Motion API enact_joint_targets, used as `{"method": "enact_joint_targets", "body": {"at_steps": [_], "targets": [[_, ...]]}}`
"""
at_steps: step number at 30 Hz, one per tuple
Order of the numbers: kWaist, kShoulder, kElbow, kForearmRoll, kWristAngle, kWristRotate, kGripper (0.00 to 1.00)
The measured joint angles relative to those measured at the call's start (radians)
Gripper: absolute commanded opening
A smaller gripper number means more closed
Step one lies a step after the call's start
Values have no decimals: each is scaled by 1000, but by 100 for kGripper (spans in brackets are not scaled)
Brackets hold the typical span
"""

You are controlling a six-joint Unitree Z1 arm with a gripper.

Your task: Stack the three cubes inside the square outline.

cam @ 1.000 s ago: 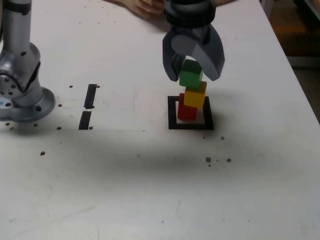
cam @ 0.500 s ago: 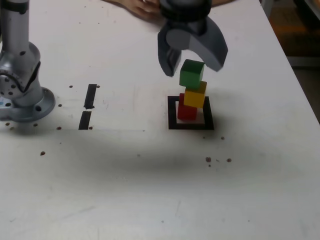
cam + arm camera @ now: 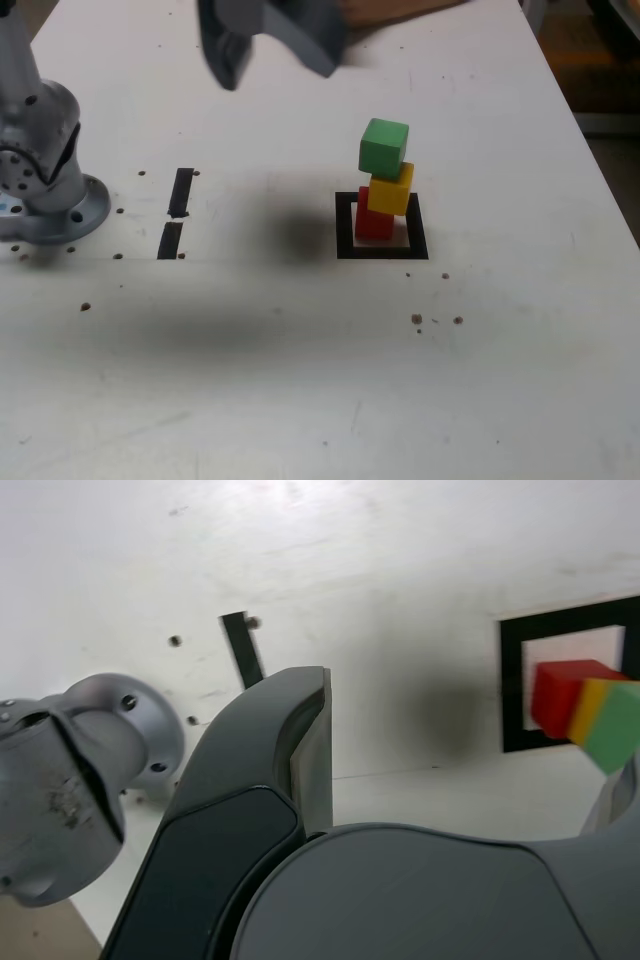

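Exterior view: tape strips (image 3: 176, 215) beside outline (image 3: 381, 252).

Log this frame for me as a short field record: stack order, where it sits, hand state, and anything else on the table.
stack: red cube at the bottom, yellow cube in the middle, green cube on top
alignment: uneven, each cube offset or turned from the one below
location: inside the square outline
hand: open, empty, raised, toward the exterior view's left of the stack
contact with stack: none
other items: two short black tape strips, arm base, dark specks on the white table
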State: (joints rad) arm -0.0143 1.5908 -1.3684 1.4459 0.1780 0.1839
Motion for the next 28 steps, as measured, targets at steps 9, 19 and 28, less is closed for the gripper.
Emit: {"method": "enact_joint_targets", "body": {"at_steps": [9, 19, 28], "targets": [[18, -60, 242, -72, -42, -93, 99], [20, -62, 442, -344, -75, -100, 99], [21, -55, 559, -537, -74, -101, 99]]}}
